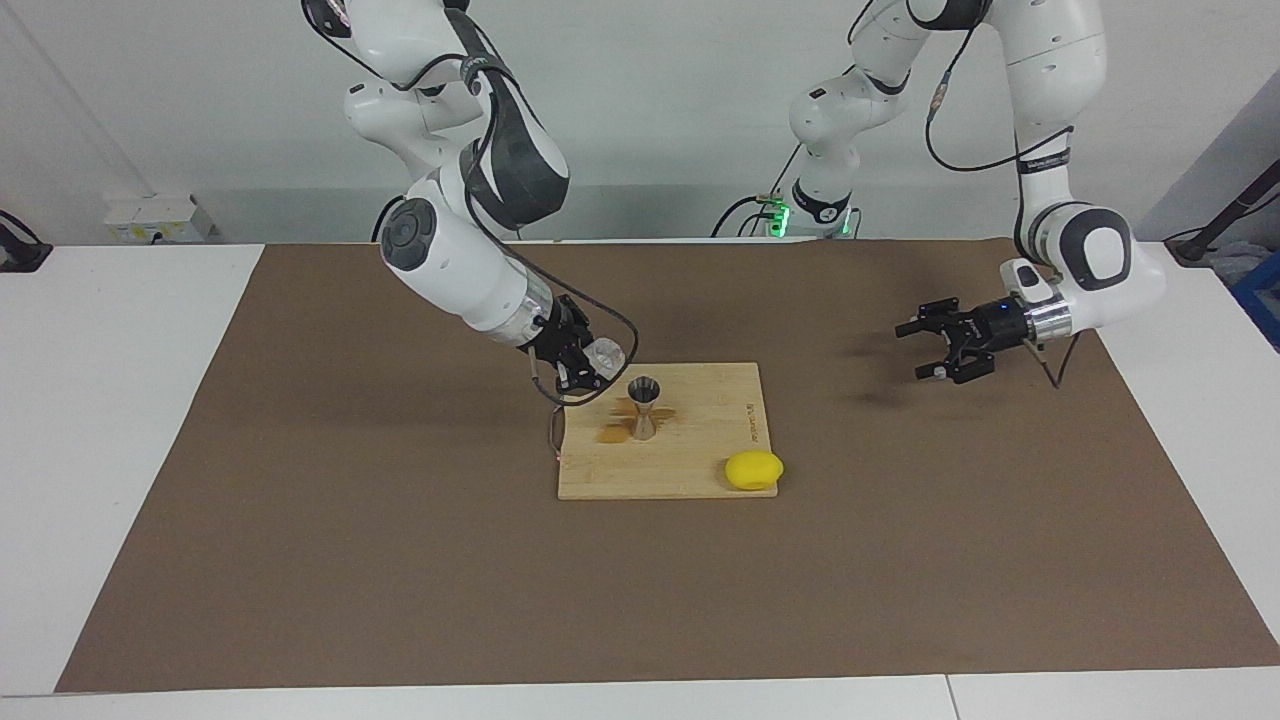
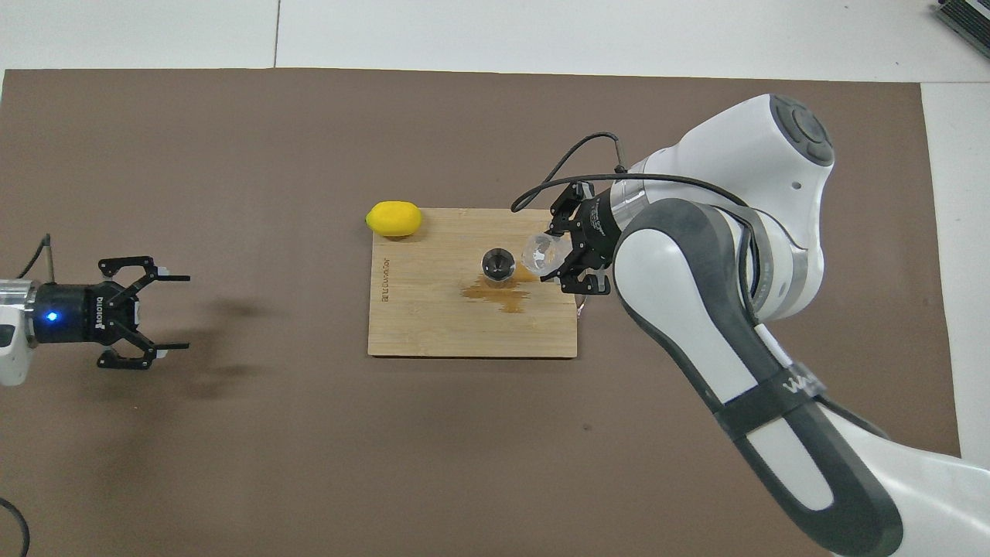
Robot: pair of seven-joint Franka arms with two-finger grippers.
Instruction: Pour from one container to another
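Note:
The small steel jigger (image 1: 643, 403) stands upright on the wooden board (image 1: 700, 470), also seen in the overhead view (image 2: 497, 263). My right gripper (image 1: 590, 368) is shut on the clear glass cup (image 1: 605, 354) and holds it tilted toward the jigger, just above and beside the jigger's rim. In the overhead view the cup (image 2: 539, 254) sits at the right gripper's (image 2: 552, 259) tips, next to the jigger. My left gripper (image 1: 935, 347) is open and empty, low over the brown mat toward the left arm's end, well away from the board (image 2: 433, 325); it also shows in the overhead view (image 2: 166, 313).
A yellow lemon (image 1: 754, 470) lies at the board's corner farther from the robots, toward the left arm's end; it also shows in the overhead view (image 2: 394, 218). A brown wet stain (image 2: 503, 292) spreads on the board around the jigger's foot. A brown mat (image 1: 400, 560) covers the table.

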